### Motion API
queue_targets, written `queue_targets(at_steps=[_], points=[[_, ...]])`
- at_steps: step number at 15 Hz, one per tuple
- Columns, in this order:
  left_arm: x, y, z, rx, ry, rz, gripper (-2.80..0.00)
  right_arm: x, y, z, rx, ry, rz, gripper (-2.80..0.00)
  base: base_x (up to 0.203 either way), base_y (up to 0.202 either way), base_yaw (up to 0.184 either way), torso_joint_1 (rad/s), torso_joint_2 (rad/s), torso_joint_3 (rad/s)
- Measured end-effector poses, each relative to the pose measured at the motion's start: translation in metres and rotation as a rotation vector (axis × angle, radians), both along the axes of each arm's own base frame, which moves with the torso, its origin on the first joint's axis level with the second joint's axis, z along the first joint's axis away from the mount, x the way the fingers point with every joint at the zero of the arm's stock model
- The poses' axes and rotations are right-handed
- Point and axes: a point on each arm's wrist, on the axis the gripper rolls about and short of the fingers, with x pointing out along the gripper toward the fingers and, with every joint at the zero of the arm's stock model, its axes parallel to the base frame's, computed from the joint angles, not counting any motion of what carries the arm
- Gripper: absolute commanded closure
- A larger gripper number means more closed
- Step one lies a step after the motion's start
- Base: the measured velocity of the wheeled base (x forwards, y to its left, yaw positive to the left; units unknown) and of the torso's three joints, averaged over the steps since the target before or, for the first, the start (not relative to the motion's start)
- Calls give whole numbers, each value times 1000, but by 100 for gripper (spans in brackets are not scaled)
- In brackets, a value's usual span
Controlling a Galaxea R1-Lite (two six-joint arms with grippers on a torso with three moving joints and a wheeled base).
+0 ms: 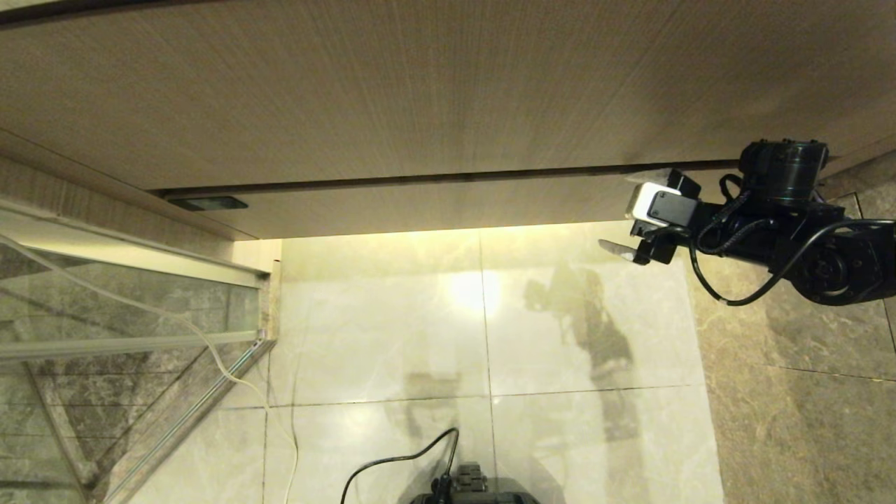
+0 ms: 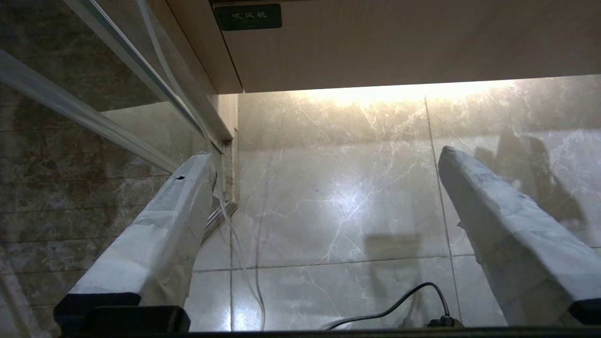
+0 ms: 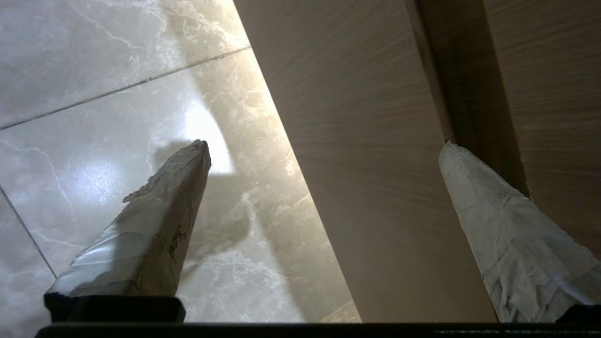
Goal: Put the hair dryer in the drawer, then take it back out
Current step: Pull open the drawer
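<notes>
The drawer (image 1: pixel 434 204) is the shallow beige wood-grain strip under the taller panel, and it is closed. My right gripper (image 1: pixel 633 210) is at its right end, open, with nothing between the fingers. In the right wrist view the drawer front (image 3: pixel 366 141) fills only the right part of the space inside my right gripper (image 3: pixel 324 145), with floor on the left. One fingertip (image 3: pixel 199 150) is below the drawer's lower edge over the floor. The other fingertip (image 3: pixel 450 152) is at the dark gap along the drawer's top. My left gripper (image 2: pixel 324 157) hangs open and empty over the floor, facing the drawer (image 2: pixel 399 47). The hair dryer is out of view.
A dark green label (image 1: pixel 208 204) sits at the drawer's left end. A glass partition with a metal frame (image 1: pixel 126 343) stands at the left, and a white cord (image 1: pixel 210 350) runs along it. A black cable (image 1: pixel 392 462) lies on the marble floor (image 1: pixel 490 336).
</notes>
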Motion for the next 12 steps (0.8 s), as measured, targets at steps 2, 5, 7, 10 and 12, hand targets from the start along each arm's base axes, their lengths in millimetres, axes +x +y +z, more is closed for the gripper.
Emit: queue_targets(at_steps=[2,5,7,10,12], points=[[0,0,0,0,0,0,-280,0,0,1,-1,-11,0,-280,0,0,0,0,0,0],[0,0,0,0,0,0,-280,0,0,0,-10,-22,0,-280,0,0,0,0,0,0],[0,0,0,-1,0,0,-280,0,0,1,-18,-31,1,-280,0,0,0,0,0,0],[0,0,0,0,0,0,-280,0,1,2,-35,-53,5,-280,0,0,0,0,0,0],[0,0,0,0,0,0,-280,1,1,2,-33,-67,4,-280,0,0,0,0,0,0]])
